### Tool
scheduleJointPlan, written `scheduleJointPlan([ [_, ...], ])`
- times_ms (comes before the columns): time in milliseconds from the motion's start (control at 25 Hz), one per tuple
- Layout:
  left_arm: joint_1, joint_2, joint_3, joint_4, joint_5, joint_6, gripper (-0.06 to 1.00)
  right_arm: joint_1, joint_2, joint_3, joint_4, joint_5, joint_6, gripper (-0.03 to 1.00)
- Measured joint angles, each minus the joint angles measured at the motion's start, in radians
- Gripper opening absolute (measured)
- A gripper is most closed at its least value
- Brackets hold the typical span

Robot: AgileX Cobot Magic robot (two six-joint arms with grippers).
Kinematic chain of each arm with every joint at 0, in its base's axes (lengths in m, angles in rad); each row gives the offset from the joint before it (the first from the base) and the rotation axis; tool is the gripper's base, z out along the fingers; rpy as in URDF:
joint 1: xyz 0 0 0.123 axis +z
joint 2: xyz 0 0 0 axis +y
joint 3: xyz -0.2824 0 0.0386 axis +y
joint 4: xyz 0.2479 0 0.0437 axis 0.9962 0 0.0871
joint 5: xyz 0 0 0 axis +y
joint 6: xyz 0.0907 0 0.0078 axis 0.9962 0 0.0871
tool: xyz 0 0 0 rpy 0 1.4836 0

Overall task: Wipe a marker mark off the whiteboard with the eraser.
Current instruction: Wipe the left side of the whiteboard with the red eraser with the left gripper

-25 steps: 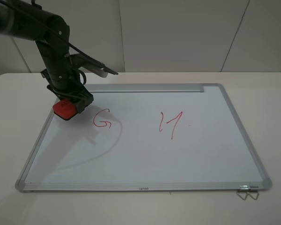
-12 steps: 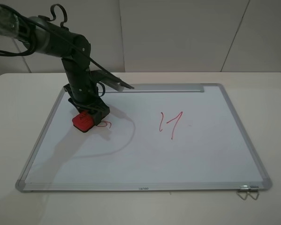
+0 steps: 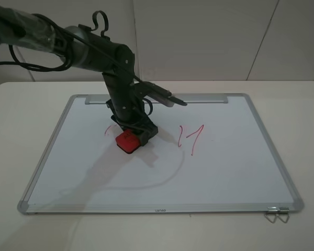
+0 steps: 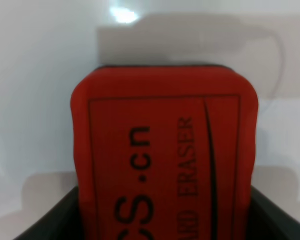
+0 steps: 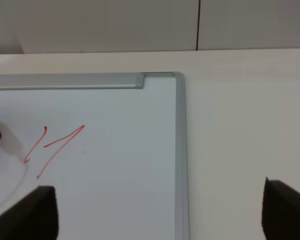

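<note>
The whiteboard (image 3: 225, 172) lies flat on the table. My left gripper (image 3: 136, 135) is shut on the red eraser (image 3: 127, 142), pressing it down on the board's left-centre. In the left wrist view the eraser (image 4: 165, 155) fills the frame, with dark fingers (image 4: 277, 222) at its sides. Of the marker mark "G", only a short red trace (image 3: 106, 129) shows just left of the eraser; the rest is gone or hidden. My right gripper (image 5: 160, 217) is open, held up off the whiteboard's (image 5: 130, 150) near side, facing its right edge, and does not show in the exterior view.
A red "11"-like mark (image 3: 191, 137) sits right of the eraser, also seen as the "11" mark (image 5: 52, 150) by the right wrist. The grey tray strip (image 3: 199, 98) runs along the far edge. A metal clip (image 3: 277, 214) lies at the near right corner.
My left arm swept the eraser rightward from the board's left edge across the "G". The letter has shrunk to a small trace.
</note>
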Motion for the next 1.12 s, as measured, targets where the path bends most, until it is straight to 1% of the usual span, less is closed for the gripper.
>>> scheduleJointPlan([
  [160,-0.007,0.011,-0.013,-0.022,0.004,-0.006,0.57,0.000,0.000,0.000,0.000,0.000,0.000,0.72],
  [280,0.006,0.010,-0.014,-0.013,0.004,-0.066,0.57,0.000,0.000,0.000,0.000,0.000,0.000,0.72],
  [320,0.014,0.010,-0.014,0.011,0.006,-0.092,0.57,0.000,0.000,0.000,0.000,0.000,0.000,0.72],
  [400,0.038,0.012,-0.014,0.087,0.017,-0.156,0.57,0.000,0.000,0.000,0.000,0.000,0.000,0.72],
  [520,0.078,0.012,-0.012,0.129,0.031,-0.238,0.57,0.000,0.000,0.000,0.000,0.000,0.000,0.72],
  [640,0.118,0.009,0.002,0.129,0.031,-0.260,0.57,0.000,0.000,0.000,0.000,0.000,0.000,0.72],
  [880,0.234,-0.013,0.069,0.129,0.014,-0.264,0.57,0.000,0.000,0.000,0.000,0.000,0.000,0.72],
  [1000,0.266,-0.025,0.095,0.129,0.010,-0.265,0.57,0.000,0.000,0.000,0.000,0.000,0.000,0.72],
  [1120,0.269,-0.028,0.098,0.123,0.008,-0.265,0.57,0.000,0.000,0.000,0.000,0.000,0.000,0.72],
])
